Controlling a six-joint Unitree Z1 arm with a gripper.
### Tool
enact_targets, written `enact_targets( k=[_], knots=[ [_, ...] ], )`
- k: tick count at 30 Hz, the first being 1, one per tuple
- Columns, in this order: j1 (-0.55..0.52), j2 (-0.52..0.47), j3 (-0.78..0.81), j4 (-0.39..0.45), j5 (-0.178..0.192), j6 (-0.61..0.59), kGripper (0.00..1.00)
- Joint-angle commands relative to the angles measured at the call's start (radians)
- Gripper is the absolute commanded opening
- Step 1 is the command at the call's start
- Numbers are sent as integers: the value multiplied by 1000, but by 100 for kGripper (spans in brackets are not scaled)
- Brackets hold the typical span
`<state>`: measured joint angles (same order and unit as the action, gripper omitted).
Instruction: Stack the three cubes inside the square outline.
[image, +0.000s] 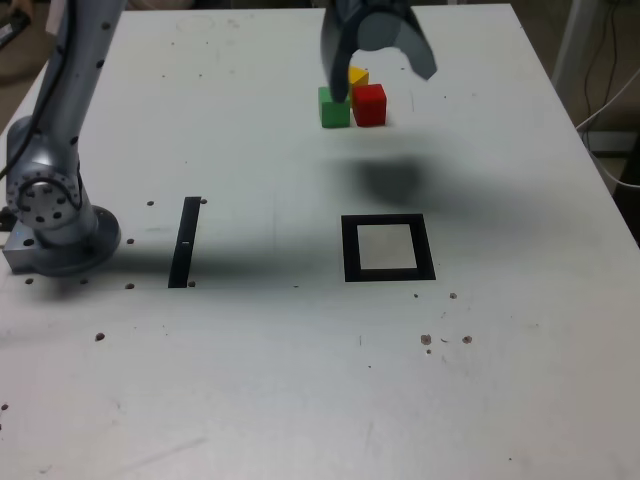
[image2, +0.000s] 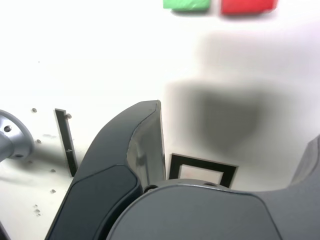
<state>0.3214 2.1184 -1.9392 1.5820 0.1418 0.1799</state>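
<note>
The gripper (image: 385, 65) is wide open and holds nothing. It hangs short of the cubes (green cube (image: 334, 108), red cube (image: 370, 104), yellow cube (image: 358, 75)), huddled well beyond the square outline (image: 388, 248). Go down slowly around just one.

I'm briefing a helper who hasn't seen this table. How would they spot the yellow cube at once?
On the white table, look past the black square outline to the far cluster of three cubes. The yellow cube sits behind the green cube and red cube, partly hidden by the open gripper.
</note>
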Motion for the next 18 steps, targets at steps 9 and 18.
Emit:
enact_targets(
  k=[9, 18],
  knots=[
    [89, 128, -144, 30, -17, 6, 100],
    [149, 189, -220, 31, -30, -5, 100]
  ],
)
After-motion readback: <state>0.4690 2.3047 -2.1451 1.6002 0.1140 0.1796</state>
